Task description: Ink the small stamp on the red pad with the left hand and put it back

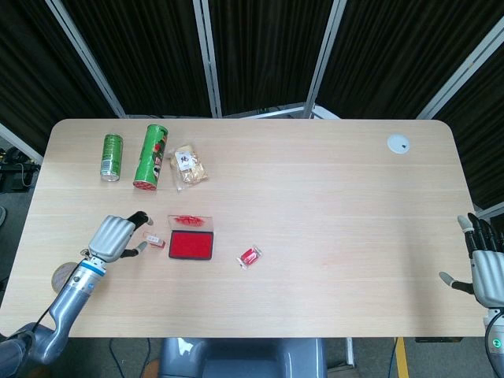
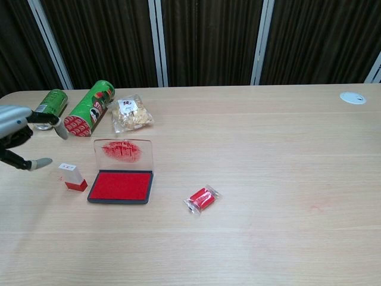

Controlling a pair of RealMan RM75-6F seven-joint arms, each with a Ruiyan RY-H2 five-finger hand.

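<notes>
The small stamp (image 1: 153,240) (image 2: 72,177), white on top with a red base, stands upright on the table just left of the red ink pad (image 1: 190,245) (image 2: 121,185). The pad's clear lid (image 2: 124,151) stands raised behind it, smeared with red. My left hand (image 1: 114,236) (image 2: 18,132) hovers a short way left of the stamp, fingers spread, holding nothing. My right hand (image 1: 486,268) rests off the table's right edge, fingers apart and empty; the chest view does not show it.
At the back left lie a green can (image 1: 113,156), a green tube of crisps (image 1: 151,156) and a snack bag (image 1: 188,164). A small red wrapped sweet (image 1: 250,256) lies right of the pad. A white disc (image 1: 398,143) sits far right.
</notes>
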